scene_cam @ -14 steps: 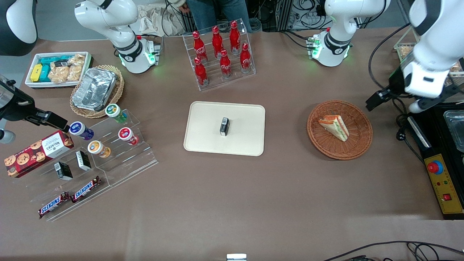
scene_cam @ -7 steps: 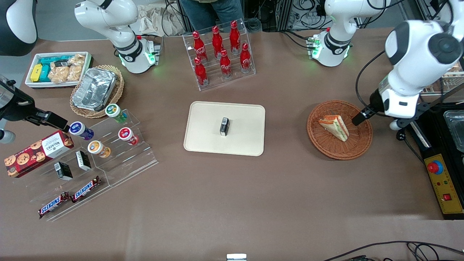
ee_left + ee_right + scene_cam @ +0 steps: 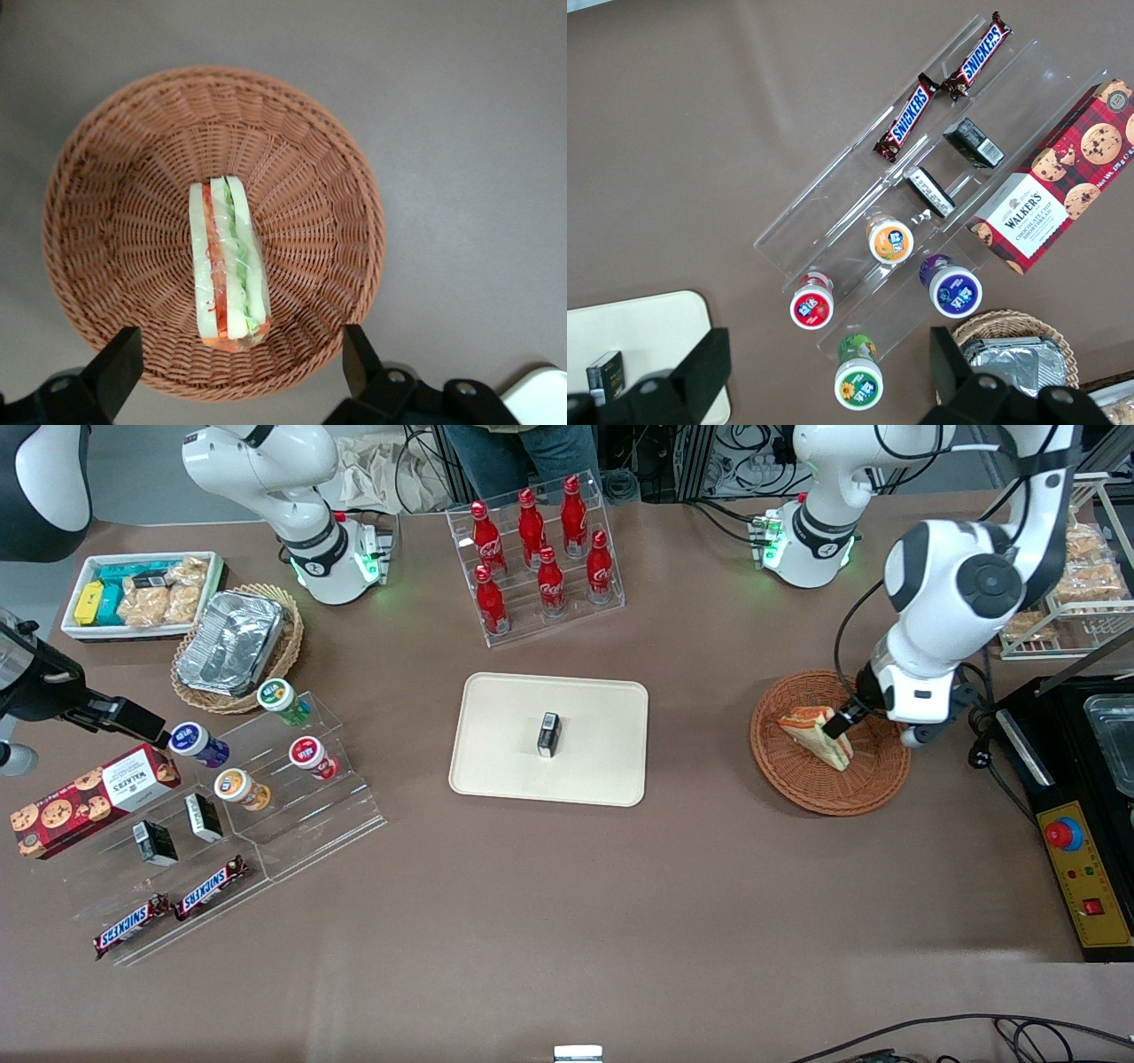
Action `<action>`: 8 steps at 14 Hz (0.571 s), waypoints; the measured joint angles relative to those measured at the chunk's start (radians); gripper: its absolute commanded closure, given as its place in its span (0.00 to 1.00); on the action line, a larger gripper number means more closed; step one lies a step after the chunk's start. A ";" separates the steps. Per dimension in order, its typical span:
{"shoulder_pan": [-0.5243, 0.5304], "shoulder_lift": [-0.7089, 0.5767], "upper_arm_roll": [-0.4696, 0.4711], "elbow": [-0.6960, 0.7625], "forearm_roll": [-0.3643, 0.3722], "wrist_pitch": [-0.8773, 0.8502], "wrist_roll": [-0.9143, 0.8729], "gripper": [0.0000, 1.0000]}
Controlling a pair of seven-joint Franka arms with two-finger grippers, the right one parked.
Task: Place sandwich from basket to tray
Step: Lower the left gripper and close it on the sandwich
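Above the basket [image 3: 797,766], gripper [image 3: 239,367] hangs with fingers spread wide over the sandwich [image 3: 228,263]; misaligned descent risks snagging wicker or crushing bread.

rough woven wicker basket [image 3: 310,177]; sandwich [image 3: 228,262] seemingly glossy film-wrapped.

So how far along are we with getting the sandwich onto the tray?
Early stage. Nothing is delivered: the sandwich lies in the basket. In hand: the gripper hangs over the basket, its fingers open and still well above the sandwich, not gripping. Left: lower, close, lift, carry to the tray and release. A small black box sits mid-tray, so aim for bare tray beside it.
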 measured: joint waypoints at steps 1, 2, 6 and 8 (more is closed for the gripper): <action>-0.001 0.005 0.000 -0.030 0.000 0.041 -0.004 0.00; -0.001 0.010 0.000 -0.062 0.000 0.085 -0.005 0.00; -0.001 0.036 0.001 -0.154 -0.002 0.215 -0.021 0.00; -0.001 0.053 0.001 -0.156 -0.002 0.234 -0.034 0.00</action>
